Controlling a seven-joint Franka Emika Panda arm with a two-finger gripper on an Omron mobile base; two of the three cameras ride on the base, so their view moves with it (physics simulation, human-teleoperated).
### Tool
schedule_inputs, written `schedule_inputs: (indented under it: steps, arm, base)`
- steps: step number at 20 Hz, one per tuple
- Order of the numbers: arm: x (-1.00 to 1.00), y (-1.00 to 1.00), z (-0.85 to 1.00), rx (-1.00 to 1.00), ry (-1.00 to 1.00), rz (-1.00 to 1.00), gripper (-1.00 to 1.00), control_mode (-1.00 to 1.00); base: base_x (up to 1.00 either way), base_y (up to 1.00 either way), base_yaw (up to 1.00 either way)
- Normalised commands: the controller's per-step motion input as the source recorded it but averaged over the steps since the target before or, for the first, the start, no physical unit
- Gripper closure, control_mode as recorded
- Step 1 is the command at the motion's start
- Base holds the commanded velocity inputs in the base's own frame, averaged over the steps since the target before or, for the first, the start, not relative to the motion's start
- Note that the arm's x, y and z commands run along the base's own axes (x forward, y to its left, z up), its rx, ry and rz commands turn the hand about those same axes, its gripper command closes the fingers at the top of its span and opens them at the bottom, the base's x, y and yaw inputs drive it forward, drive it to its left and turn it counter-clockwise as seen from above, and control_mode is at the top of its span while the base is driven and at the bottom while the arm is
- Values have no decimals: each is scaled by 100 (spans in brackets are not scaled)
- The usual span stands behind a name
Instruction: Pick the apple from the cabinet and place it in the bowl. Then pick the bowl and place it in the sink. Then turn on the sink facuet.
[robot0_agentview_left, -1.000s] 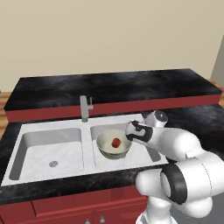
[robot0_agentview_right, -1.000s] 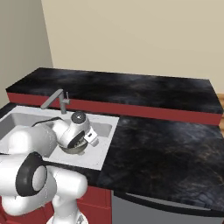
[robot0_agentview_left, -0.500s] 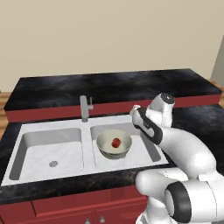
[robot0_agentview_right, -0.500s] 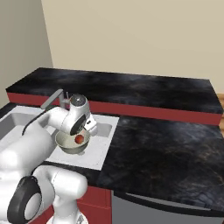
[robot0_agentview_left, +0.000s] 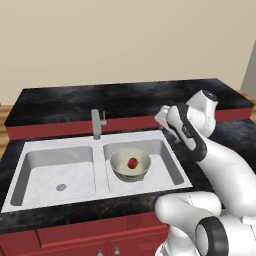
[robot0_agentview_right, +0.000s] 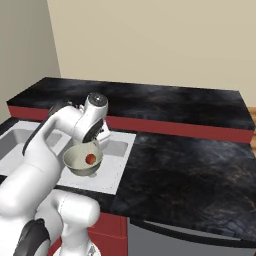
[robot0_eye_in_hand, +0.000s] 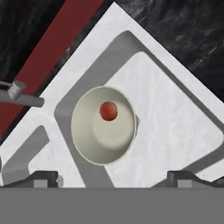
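The pale bowl (robot0_agentview_left: 130, 166) sits in the right basin of the sink (robot0_agentview_left: 30, 145), and the red apple (robot0_agentview_left: 132, 163) lies inside it. My gripper (robot0_agentview_left: 164, 120) hangs above the basin's back right corner, clear of the bowl. In the hand view the bowl (robot0_eye_in_hand: 103, 131) and apple (robot0_eye_in_hand: 108, 110) lie below the gripper (robot0_eye_in_hand: 112, 178), whose fingertips (robot0_eye_in_hand: 43, 177) stand wide open with nothing between them. The grey faucet (robot0_agentview_left: 96, 124) stands behind the divider between the basins, left of the gripper. The cabinet is in view below the sink.
Black counter (robot0_agentview_left: 120, 97) runs behind the sink on a raised red ledge, and more counter (robot0_agentview_right: 190, 165) spreads to the right. The left basin (robot0_agentview_left: 57, 172) holds nothing but its drain. My white arm (robot0_agentview_right: 55, 135) hides part of the sink in the right base view.
The gripper, open throughout, has lifted from the bowl's right rim and drawn up and back over the basin's rear edge. Bowl and apple have stayed put.
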Motion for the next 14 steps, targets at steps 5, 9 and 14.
schedule_inputs:
  steps: [5, 9, 14]
  arm:
    - [0, 39, 74, 26, 10, -6, -100, -100]
    - [14, 69, 17, 45, 23, -7, -100, -100]
    - [19, 85, 0, 44, 36, -13, -100, -100]
  base:
    - [0, 0, 0]
    - [0, 0, 0]
    - [0, 0, 0]
